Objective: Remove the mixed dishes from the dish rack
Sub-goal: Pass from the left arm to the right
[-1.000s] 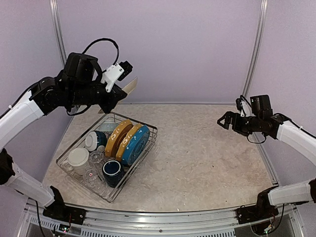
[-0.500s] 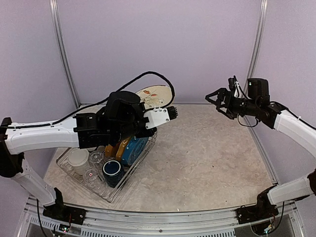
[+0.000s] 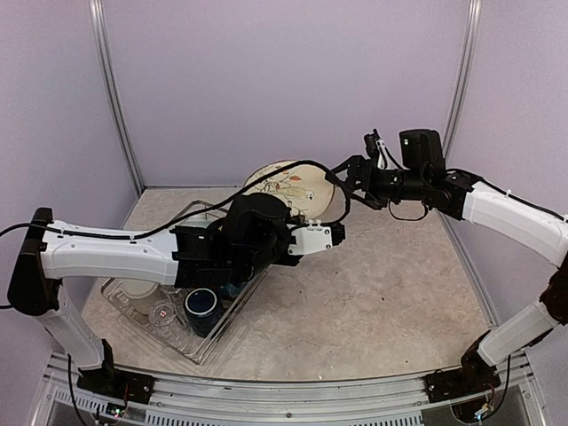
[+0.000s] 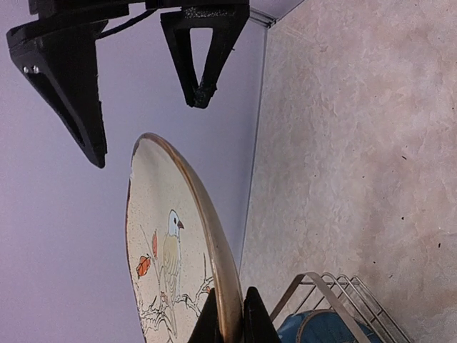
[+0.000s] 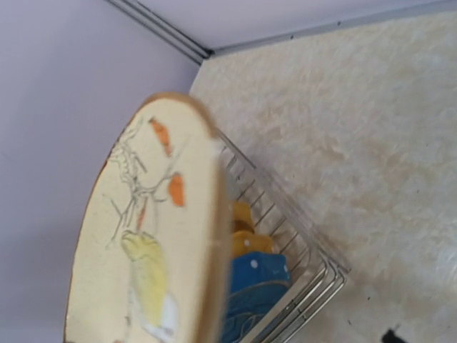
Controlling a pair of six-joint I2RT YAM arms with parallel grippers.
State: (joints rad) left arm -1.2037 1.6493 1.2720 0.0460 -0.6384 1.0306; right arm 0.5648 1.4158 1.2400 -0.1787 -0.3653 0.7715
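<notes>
My left gripper (image 4: 230, 314) is shut on the lower rim of the cream plate (image 4: 164, 257) with a bird painted on it. It holds the plate on edge, above the table and to the right of the dish rack (image 3: 133, 306). In the top view the cream plate (image 3: 284, 182) is at the centre back. My right gripper (image 3: 342, 177) is open just beside the plate's right edge, its two black fingers (image 4: 78, 93) spread apart and not touching the plate. The right wrist view shows the plate (image 5: 143, 236) close up.
The dish rack (image 5: 314, 264) holds a blue dotted plate (image 5: 257, 286), a yellow plate (image 5: 246, 229), a navy mug (image 3: 202, 306), a cream mug (image 3: 138, 288) and a clear glass (image 3: 163, 313). My left arm crosses over the rack. Purple walls close in at the back and sides.
My left arm has swung right from above the rack to the centre with the cream plate. My right arm has moved left until its open gripper is beside the plate.
</notes>
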